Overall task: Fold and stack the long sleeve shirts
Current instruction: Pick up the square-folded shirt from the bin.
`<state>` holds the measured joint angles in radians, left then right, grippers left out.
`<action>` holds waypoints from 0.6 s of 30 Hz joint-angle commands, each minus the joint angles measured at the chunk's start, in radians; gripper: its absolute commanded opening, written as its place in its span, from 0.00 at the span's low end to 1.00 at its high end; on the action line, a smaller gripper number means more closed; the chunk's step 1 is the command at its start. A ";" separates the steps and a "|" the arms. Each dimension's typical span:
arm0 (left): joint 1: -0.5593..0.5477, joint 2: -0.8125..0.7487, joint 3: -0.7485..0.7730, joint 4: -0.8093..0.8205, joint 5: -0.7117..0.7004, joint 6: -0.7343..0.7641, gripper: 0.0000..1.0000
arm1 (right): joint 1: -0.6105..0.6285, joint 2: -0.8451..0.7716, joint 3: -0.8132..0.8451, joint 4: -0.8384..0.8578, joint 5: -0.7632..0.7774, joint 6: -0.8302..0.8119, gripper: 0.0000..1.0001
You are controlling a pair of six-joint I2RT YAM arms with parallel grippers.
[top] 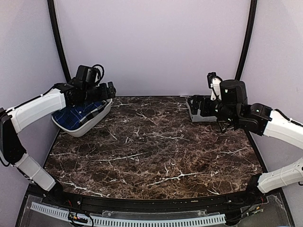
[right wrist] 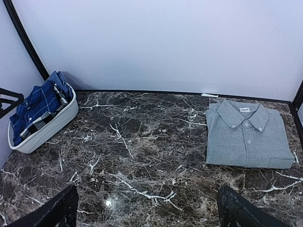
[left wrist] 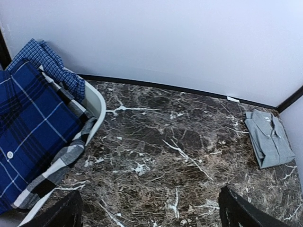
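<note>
A white tub sits at the upper left of the table in the top view; it is full of cloth. On top lies the blue shirt; it is dark blue with black and white lines and a white button; it is bunched up, not folded. Behind it in the tub, at the upper left of the left wrist view, is a small-check cloth in lighter blue. A grey check cloth with black and white squares lies inside the tub, along its rim.

The grey shirt lies flat on the table at the right of the right wrist view; it is folded into a neat block, buttons up, collar toward the top of the frame; it is well apart from the tub.

The left gripper hangs over the tub; its fingers show in the bottom corners of the left wrist view, spread wide, with nothing held. The right gripper hangs over the grey shirt at the right of the top view; its fingers are spread wide too, holding nothing.
</note>
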<state>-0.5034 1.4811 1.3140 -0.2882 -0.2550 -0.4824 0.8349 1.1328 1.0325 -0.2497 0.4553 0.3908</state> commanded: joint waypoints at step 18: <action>0.545 0.424 0.252 -0.144 0.082 -0.108 0.94 | -0.010 -0.065 -0.045 0.028 -0.131 -0.035 0.99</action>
<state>-0.0387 1.8809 1.5364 -0.4484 -0.2375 -0.5537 0.8310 1.0916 1.0065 -0.2474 0.3496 0.3599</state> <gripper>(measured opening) 0.956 0.986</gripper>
